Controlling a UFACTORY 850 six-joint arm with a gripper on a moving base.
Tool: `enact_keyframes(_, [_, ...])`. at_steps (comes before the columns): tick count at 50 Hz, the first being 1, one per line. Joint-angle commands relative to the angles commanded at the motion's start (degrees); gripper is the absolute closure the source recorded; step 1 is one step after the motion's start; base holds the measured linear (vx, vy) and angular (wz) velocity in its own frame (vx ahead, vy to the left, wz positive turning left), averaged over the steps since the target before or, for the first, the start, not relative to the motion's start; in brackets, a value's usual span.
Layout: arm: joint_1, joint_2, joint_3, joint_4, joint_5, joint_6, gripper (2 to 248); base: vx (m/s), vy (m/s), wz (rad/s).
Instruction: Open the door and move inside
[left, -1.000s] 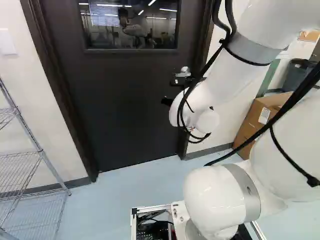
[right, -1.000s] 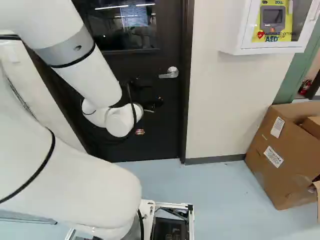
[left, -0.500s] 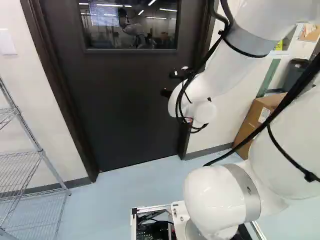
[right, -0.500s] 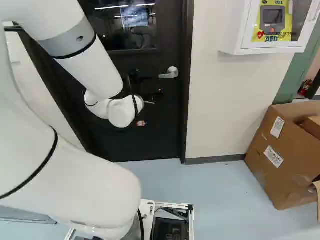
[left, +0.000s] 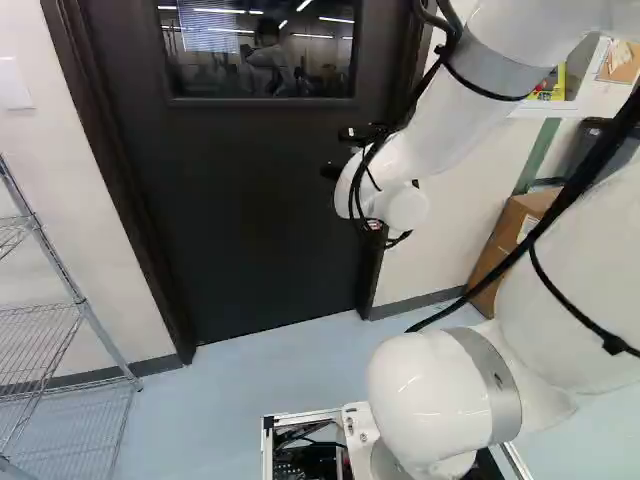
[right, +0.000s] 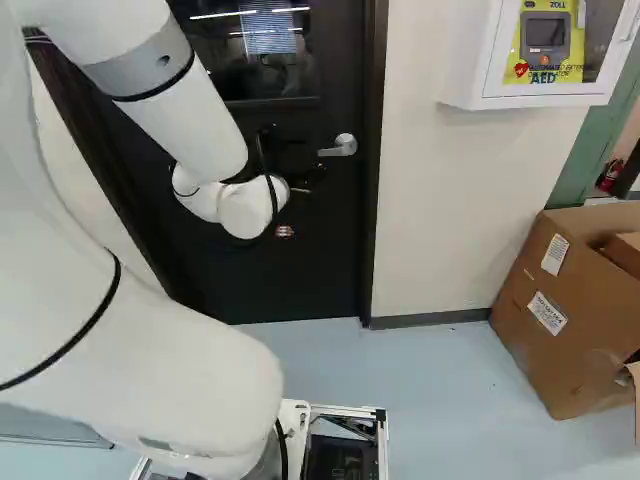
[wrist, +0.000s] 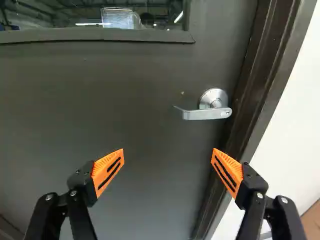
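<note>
Arm (right: 185, 125) raised; handle (wrist: 207, 114) ahead of spread jaws

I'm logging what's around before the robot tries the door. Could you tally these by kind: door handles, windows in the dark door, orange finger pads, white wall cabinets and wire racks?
Door handle: 1
Window in the dark door: 1
Orange finger pads: 2
White wall cabinet: 1
Wire rack: 1
Total: 6
</note>
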Motion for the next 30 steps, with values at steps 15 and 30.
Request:
enact_keyframes(15, [0.0,-1.1,-3.0,0.0,0.0,0.0,3,0.0,0.0,0.0])
enact_keyframes(30, [0.0,-0.3,-4.2,0.0,0.0,0.0,3,0.0,0.0,0.0])
